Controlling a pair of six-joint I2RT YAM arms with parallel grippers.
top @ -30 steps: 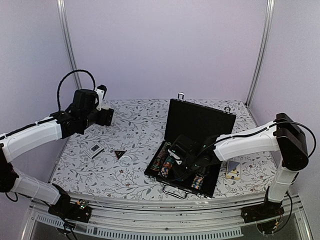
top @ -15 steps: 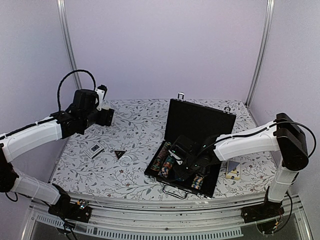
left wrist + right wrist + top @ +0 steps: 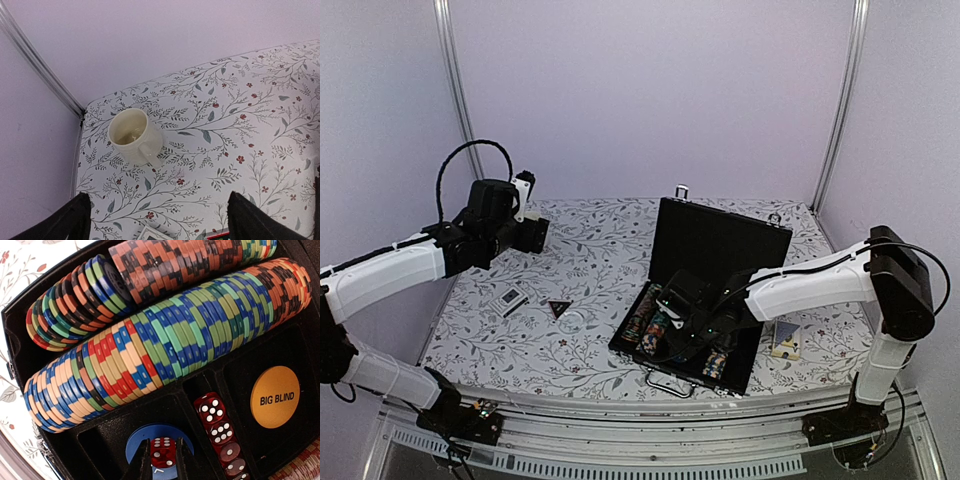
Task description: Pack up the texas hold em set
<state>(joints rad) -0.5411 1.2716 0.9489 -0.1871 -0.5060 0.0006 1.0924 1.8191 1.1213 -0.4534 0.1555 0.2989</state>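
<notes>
Near pocket of case (image 3: pixel 715 245): die (image 3: pixel 162 452) pinched at tips of right claw (image 3: pixel 162 462), just above blue disc (image 3: pixel 140 437).
Right claw: closed on die, one finger on each of two opposite faces.
Left claw (image 3: pixel 535 232): spread wide, empty, hovering far left over table (image 3: pixel 240 100), mug (image 3: pixel 131 134) in its view.
Die handling: probably light, hard, slick plastic; small flat faces, apt to twist or pop out if nipped off-centre; best held square across opposite faces.
Die pointing: cube, no long axis; pipped face toward wrist camera.
Other dice (image 3: pixel 220 432): lined up in one slot, crosswise to chip rows (image 3: pixel 165 355); yellow disc (image 3: pixel 275 396) in adjoining pocket.
Case lie: lid upright at far side, handle (image 3: pixel 670 385) at near edge, long axis roughly left to right.
Left of case: triangle (image 3: pixel 558 308) and deck (image 3: pixel 510 299) lying flat on table; thin, likely awkward to lift.
</notes>
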